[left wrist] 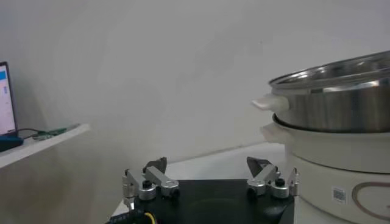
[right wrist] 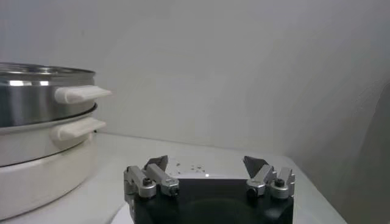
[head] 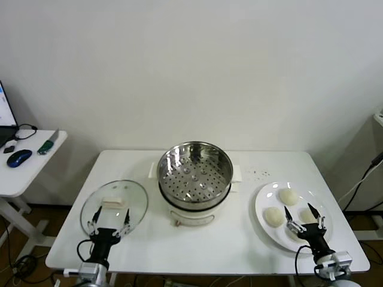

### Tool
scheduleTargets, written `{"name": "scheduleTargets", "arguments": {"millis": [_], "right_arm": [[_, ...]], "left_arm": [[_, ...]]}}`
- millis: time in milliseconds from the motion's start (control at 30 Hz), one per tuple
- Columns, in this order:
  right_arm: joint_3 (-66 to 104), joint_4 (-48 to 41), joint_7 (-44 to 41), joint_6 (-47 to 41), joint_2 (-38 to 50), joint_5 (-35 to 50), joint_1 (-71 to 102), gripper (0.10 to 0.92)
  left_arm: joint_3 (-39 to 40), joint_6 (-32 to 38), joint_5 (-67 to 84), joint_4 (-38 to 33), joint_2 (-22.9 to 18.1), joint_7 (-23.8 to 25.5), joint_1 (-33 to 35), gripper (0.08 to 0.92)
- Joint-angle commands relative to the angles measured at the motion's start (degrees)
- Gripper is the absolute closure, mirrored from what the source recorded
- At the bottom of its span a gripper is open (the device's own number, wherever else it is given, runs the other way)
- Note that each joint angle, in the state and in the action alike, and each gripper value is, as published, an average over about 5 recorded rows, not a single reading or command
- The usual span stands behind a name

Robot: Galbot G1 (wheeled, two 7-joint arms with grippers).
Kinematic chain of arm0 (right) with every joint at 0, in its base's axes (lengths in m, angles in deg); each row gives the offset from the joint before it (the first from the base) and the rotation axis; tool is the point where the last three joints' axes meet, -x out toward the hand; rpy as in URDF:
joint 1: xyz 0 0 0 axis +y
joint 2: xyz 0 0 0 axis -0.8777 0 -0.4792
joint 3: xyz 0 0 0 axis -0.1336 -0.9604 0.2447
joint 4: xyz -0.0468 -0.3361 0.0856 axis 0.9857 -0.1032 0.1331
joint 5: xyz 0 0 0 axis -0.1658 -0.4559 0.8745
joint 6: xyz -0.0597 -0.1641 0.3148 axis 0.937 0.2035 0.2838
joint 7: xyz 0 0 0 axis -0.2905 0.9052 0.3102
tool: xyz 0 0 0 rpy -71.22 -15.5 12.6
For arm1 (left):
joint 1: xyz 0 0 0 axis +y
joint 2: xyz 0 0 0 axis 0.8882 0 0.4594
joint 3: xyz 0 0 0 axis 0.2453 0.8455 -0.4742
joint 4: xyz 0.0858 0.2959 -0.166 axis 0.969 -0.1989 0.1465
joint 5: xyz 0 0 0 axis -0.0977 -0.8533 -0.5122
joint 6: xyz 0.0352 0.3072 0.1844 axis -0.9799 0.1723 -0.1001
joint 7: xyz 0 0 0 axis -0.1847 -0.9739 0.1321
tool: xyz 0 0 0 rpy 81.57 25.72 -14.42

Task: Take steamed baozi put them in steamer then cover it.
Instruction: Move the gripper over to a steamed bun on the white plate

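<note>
Centrally on the white rectangular table [head: 239, 239] stands the steamer [head: 194, 173], a round shiny stainless-steel pot with a perforated tray inside, seated on a white base with white side handles; it is uncovered and nothing lies on its tray. To the robot's right of it sits a flat round white plate [head: 261, 206] carrying the steamed baozi [head: 289, 196], small smooth cream-white dough buns, three clearly visible and a further one largely hidden behind the arm. To the robot's left of the steamer lies a round clear glass lid [head: 115, 203], flat on the table and well apart from the plate. Left gripper [head: 108, 225], black with silver finger linkages, is held well above the table over the near rim of the lid, its fingers spread wide and holding nothing. Right gripper [head: 305, 223], of the same make, is held well above the near part of the plate and the buns, likewise spread wide and holding nothing. Off to the robot's left stands a small white side table [head: 33, 164] bearing a blue computer mouse [head: 19, 157] and a green-handled tool [head: 46, 143].
</note>
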Motion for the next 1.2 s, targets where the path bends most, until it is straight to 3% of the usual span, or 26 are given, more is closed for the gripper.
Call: {"name": "scheduleTargets", "arguments": {"millis": [33,333,633,833,1200], "right_arm": [[-0.42,-0.79,-3.55,-5.12,5.99,-1.71,-3.40,0.203],[-6.77,-7.24,-18.24,-15.29,24.81,-8.02,-14.47,0.203],[-20.82,-18.36,-38.23,-13.47,37.90,-16.26,-32.12,0.203],[-41.76,-26.62,-49.15,-11.57,42.33,-22.24,-53.35,0.203],[-73.32,-37.36,-53.05,-9.66,38.30,-24.93,-79.16,0.203]], "left_arm": [[0.13,-0.07,-0.16,0.16,0.26,-0.87,-0.25,0.177],[1.94,-4.08,1.34,-3.56,1.16,-4.83,-0.26,0.177],[2.15,-3.71,1.50,-3.05,1.43,-4.88,-0.41,0.177],[1.97,-3.76,1.78,-3.06,1.79,-5.11,-0.34,0.177],[1.95,-4.02,1.78,-2.70,1.95,-5.36,-0.52,0.177]]}}
